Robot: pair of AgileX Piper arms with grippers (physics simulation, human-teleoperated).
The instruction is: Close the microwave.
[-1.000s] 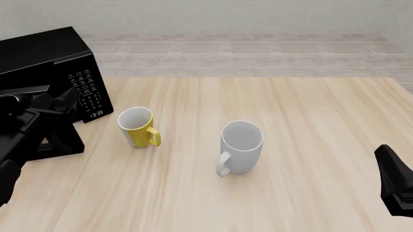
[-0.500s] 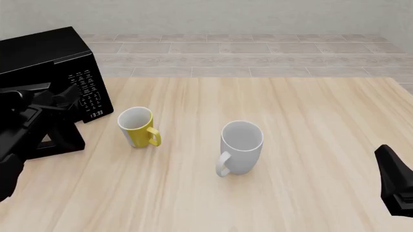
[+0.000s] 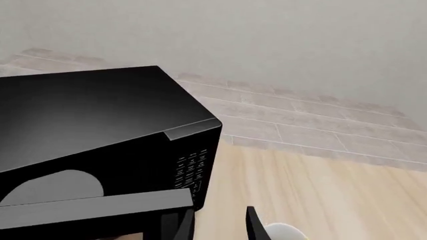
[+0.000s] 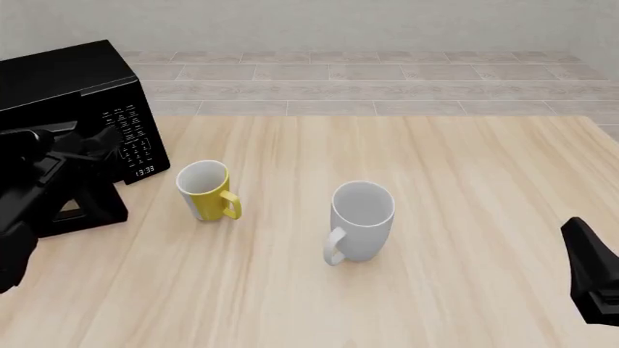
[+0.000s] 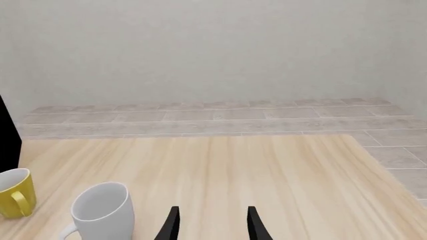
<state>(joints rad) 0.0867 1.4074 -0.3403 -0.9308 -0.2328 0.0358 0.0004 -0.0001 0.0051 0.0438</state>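
Note:
The microwave (image 4: 68, 76) is a glossy black box at the table's far left, with its keypad panel (image 4: 135, 141) facing right-front. Its door (image 4: 92, 206) stands open, swung out toward me. My left arm lies against the door's outer side, with the left gripper (image 4: 101, 141) near the door's free edge by the keypad. In the left wrist view the microwave top (image 3: 87, 110), keypad (image 3: 193, 170) and door's top edge (image 3: 100, 210) show, and the left gripper (image 3: 220, 227) is open and empty. My right gripper (image 5: 213, 227) is open and empty at the front right (image 4: 592, 279).
A yellow mug (image 4: 206, 190) stands just right of the microwave door, with its handle facing right-front. A larger white mug (image 4: 361, 221) stands near the table's middle; both also show in the right wrist view (image 5: 13, 199) (image 5: 100, 209). A tiled floor and wall lie beyond the table's far edge.
My left arm has moved forward toward the microwave, and the door's lower corner has swung a little closer to the box. The right arm and both mugs have not moved.

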